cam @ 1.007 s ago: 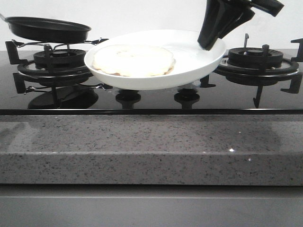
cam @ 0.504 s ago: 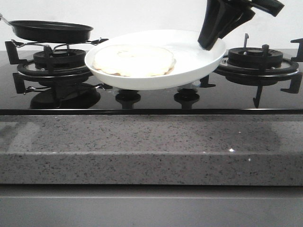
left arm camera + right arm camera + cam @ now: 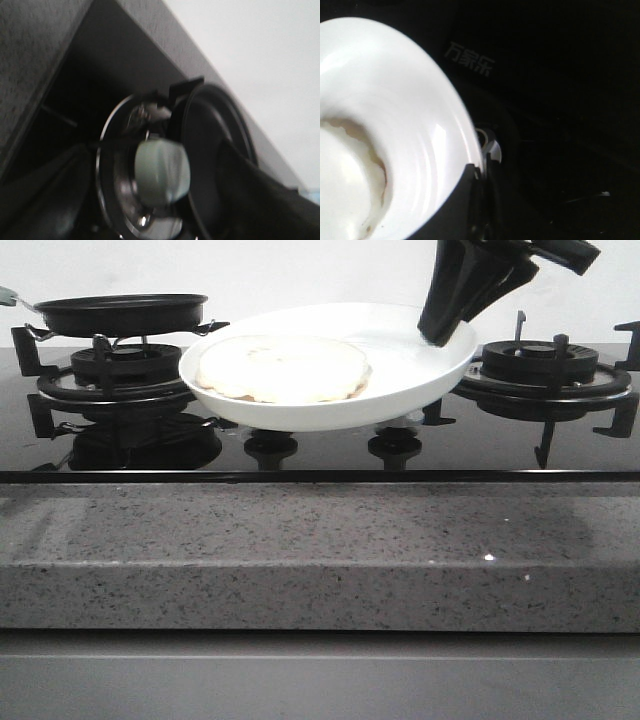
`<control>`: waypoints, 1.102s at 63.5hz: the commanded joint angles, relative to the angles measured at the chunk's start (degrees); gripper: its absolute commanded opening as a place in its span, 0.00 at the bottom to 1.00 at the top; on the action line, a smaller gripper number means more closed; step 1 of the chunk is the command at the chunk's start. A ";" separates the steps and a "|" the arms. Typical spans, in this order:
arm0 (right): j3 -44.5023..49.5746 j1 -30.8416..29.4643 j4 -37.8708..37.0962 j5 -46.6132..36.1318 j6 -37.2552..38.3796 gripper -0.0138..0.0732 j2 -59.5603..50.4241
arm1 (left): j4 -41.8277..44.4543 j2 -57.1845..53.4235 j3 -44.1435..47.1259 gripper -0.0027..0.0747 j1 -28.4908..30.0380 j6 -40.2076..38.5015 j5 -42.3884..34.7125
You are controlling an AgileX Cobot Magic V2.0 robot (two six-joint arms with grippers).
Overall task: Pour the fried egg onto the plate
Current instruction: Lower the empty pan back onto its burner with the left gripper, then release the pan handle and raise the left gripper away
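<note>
Centre of the front view: the plate [image 3: 400,365], wide, white and glossy, held clear of the black glass hob [image 3: 320,445], above the two control knobs [image 3: 271,447]. On its left half, the fried egg [image 3: 283,368], flat and pale cream, lying inside the rim. At the plate's upper right edge, the right gripper [image 3: 440,335], dark fingers clamped down over the rim; in the right wrist view the same rim [image 3: 445,125] pinched at the lower centre, egg edge [image 3: 355,165] browned at lower left. Upper left of the front view: the black frying pan [image 3: 120,312], level, just above the left burner grate [image 3: 110,375], touching or not cannot be told. Left gripper [image 3: 160,200] seen only in the blurred left wrist view, dark fingers either side of the pan's pale green handle end [image 3: 162,171], open and clear of it. Far right, the second burner grate [image 3: 545,370], bare. Below, the speckled grey counter edge [image 3: 320,560].
</note>
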 commanded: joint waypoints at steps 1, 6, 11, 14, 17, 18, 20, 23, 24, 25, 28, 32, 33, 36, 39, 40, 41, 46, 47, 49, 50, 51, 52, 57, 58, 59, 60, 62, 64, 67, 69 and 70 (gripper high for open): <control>-1.66 -0.14 2.23 -2.31 -0.07 0.02 -2.99 | 0.91 -2.45 -1.89 0.80 0.48 0.04 5.93; -1.66 -0.14 2.23 -2.31 -0.07 0.02 -2.99 | 2.28 -2.65 -1.89 0.79 0.48 0.04 9.59; -1.66 -0.14 2.23 -2.31 -0.07 0.02 -2.99 | 2.51 -2.78 -1.89 0.79 0.48 0.04 12.17; -1.66 -0.14 2.23 -2.31 -0.07 0.02 -2.99 | 2.51 -2.78 -1.89 0.79 0.48 0.04 14.15; -1.66 -0.14 2.23 -2.31 -0.07 0.02 -2.99 | 2.74 -2.78 -1.89 0.79 0.23 0.04 15.71; -1.66 -0.14 2.23 -2.31 -0.07 0.02 -2.99 | 2.89 -2.78 -1.89 0.79 0.24 0.04 16.18; -1.66 -0.14 2.23 -2.31 -0.07 0.02 -2.99 | 3.20 -2.78 -1.89 0.79 -0.10 0.04 17.08; -1.66 -0.14 2.23 -2.31 -0.07 0.02 -2.99 | 3.45 -2.78 -1.89 0.76 -0.56 0.04 17.84; -1.66 -0.14 2.23 -2.31 -0.07 0.02 -2.99 | 3.45 -2.78 -1.89 0.75 -0.87 0.04 17.96; -1.66 -0.14 2.23 -2.31 -0.07 0.02 -2.99 | 3.61 -2.78 -1.89 0.73 -1.13 0.04 18.05; -1.66 -0.14 2.23 -2.31 -0.07 0.02 -2.99 | 3.61 -2.78 -1.89 0.65 -1.91 0.04 18.35; -1.66 -0.14 2.23 -2.31 -0.07 0.02 -2.99 | 3.61 -2.78 -1.89 0.50 -3.29 0.04 18.75; -1.66 -0.14 2.23 -2.31 -0.07 0.02 -2.99 | 3.61 -2.78 -1.89 0.45 -3.60 0.18 18.90; -1.66 -0.14 2.23 -2.31 -0.07 0.02 -2.99 | 3.61 -2.78 -1.89 0.30 -4.54 0.60 19.70; -1.66 -0.14 2.23 -2.31 -0.07 0.02 -2.99 | 3.61 -2.78 -1.89 0.17 -5.63 2.16 20.74; -1.66 -0.14 2.23 -2.31 -0.07 0.02 -2.99 | 3.61 -2.78 -1.89 0.13 -5.79 2.37 20.91; -1.66 -0.14 2.23 -2.31 -0.07 0.02 -2.99 | 3.61 -2.78 -1.89 0.09 -6.11 2.55 21.24; -1.66 -0.14 2.23 -2.31 -0.07 0.02 -2.99 | 3.61 -2.94 -1.89 0.01 -7.88 3.46 22.08; -1.66 -0.14 2.23 -2.31 -0.07 0.02 -2.99 | 3.61 -3.04 -1.89 0.01 -8.19 3.57 22.08; -1.66 -0.14 2.23 -2.31 -0.07 0.02 -2.99 | 3.61 -3.36 -1.89 0.01 -8.77 3.73 22.08; -1.66 -0.14 2.23 -2.31 -0.07 0.02 -2.99 | 3.61 -3.56 -1.89 0.01 -9.21 3.93 22.08; -1.66 -0.14 2.23 -2.31 -0.07 0.02 -2.99 | 3.61 -3.78 -1.89 0.01 -9.51 4.53 22.08; -1.66 -0.14 2.23 -2.31 -0.07 0.02 -2.99 | 3.71 -3.99 -1.89 0.01 -9.77 4.93 22.23; -1.66 -0.14 2.23 -2.31 -0.07 0.02 -2.99 | 4.46 -5.59 -1.89 0.01 -10.90 5.07 21.95; -1.66 -0.14 2.23 -2.31 -0.07 0.02 -2.99 | 4.89 -6.30 -1.89 0.01 -11.08 5.07 21.70; -1.66 -0.14 2.23 -2.31 -0.07 0.02 -2.99 | 5.40 -6.75 -1.89 0.01 -11.23 5.07 21.37; -1.66 -0.14 2.23 -2.31 -0.07 0.02 -2.99 | 6.06 -7.29 -1.89 0.01 -11.47 5.07 21.01; -1.66 -0.14 2.23 -2.31 -0.07 0.02 -2.99 | 7.22 -8.19 -1.89 0.01 -11.88 5.07 20.00; -1.66 -0.14 2.23 -2.31 -0.07 0.02 -2.99 | 9.82 -9.85 -1.89 0.01 -12.29 4.96 18.50; -1.66 -0.14 2.23 -2.31 -0.07 0.02 -2.99 | 13.96 -12.10 -1.89 0.01 -13.18 4.42 15.70; -1.66 -0.14 2.23 -2.31 -0.07 0.02 -2.99 | 17.22 -13.75 -1.89 0.01 -13.84 3.32 12.81; -1.66 -0.14 2.23 -2.31 -0.07 0.02 -2.99 | 19.97 -15.01 -1.89 0.01 -14.22 2.69 11.53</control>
